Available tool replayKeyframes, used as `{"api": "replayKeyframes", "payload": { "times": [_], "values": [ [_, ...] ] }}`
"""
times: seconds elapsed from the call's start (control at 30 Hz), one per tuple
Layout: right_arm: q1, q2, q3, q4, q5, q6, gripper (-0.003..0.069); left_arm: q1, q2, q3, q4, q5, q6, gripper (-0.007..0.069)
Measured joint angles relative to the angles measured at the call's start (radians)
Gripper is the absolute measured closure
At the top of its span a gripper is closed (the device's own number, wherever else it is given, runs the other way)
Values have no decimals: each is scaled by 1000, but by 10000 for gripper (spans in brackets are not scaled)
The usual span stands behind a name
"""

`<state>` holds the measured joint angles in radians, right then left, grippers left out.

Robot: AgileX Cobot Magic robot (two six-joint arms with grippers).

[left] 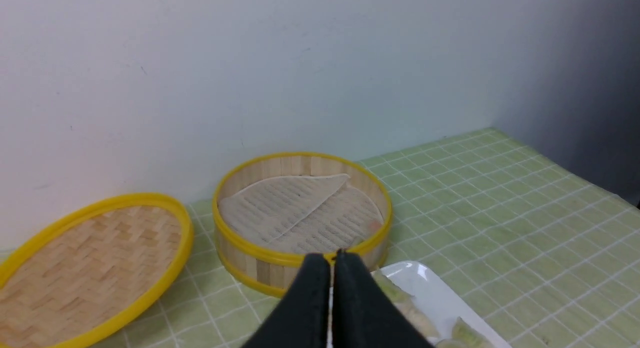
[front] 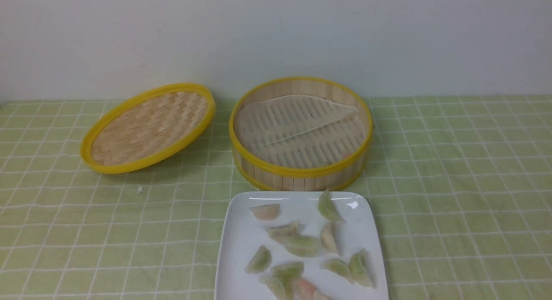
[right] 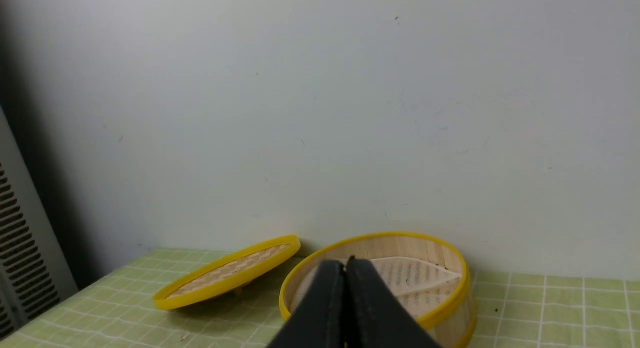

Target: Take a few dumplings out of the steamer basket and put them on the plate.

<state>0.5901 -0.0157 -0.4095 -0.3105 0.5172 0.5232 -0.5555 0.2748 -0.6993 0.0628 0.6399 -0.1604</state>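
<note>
We see the bamboo steamer basket [front: 300, 170] holding only its pale slotted liner [front: 297, 127], one flap folded over, while the dumplings [front: 302, 245] lie scattered on the white square plate [front: 235, 248] just at the basket's 6 o'clock. The woven lid [front: 148, 127] sits tilted at the basket's 9 o'clock on the green checked cloth [front: 465, 183]. Our left gripper [left: 332, 258] and right gripper [right: 345, 263] both have their black fingers pressed together on nothing
</note>
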Motion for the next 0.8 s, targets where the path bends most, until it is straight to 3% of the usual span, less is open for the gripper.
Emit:
{"api": "replayKeyframes", "payload": {
  "times": [0.27,0.4,0.53,0.8],
  "values": [
    [0,0,0,0,0,0,673,329,-184,379,-20,-209,72,631],
    [0,0,0,0,0,0,673,446,-279,606,-33,-271,78,631],
    [0,0,0,0,0,0,673,461,-285,715,-38,-284,81,631],
    [0,0,0,0,0,0,673,463,-285,728,-76,-262,101,631]
  ]
}}
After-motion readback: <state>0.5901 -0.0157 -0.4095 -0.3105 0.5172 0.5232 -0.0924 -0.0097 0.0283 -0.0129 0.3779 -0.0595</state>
